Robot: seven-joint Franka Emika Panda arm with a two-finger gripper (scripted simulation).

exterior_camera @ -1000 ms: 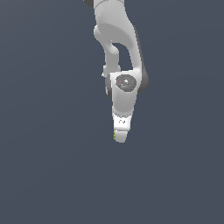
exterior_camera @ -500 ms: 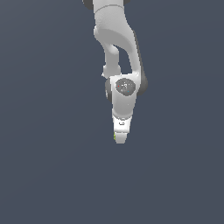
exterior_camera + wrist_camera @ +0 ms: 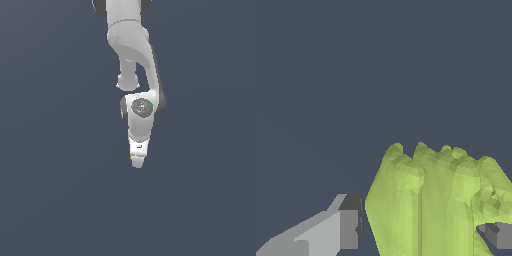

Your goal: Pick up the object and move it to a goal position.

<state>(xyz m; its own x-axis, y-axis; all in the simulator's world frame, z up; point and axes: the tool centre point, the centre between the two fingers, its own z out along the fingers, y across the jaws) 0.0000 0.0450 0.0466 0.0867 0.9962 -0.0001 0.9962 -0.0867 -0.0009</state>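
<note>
The object [image 3: 431, 200], a yellow-green lumpy thing with ridges, fills the space between my gripper's [image 3: 423, 232] two grey fingers in the wrist view and reaches past their tips. One fingertip [image 3: 349, 227] stands right at its side, and the other fingertip [image 3: 499, 235] is at its far side. My gripper is still open around the object. In the exterior view the white arm hangs down the middle, with my gripper [image 3: 137, 161] at its lower end. There only a small green speck of the object [image 3: 131, 158] shows at the gripper's edge; the hand hides the rest.
A plain dark grey-blue ground [image 3: 50, 200] surrounds the arm on every side in both views. The white arm's links [image 3: 131, 45] rise from the hand to the top edge of the exterior view.
The hand has drifted slightly downward in the exterior view over the last second. The green speck has stayed at the gripper's tip.
</note>
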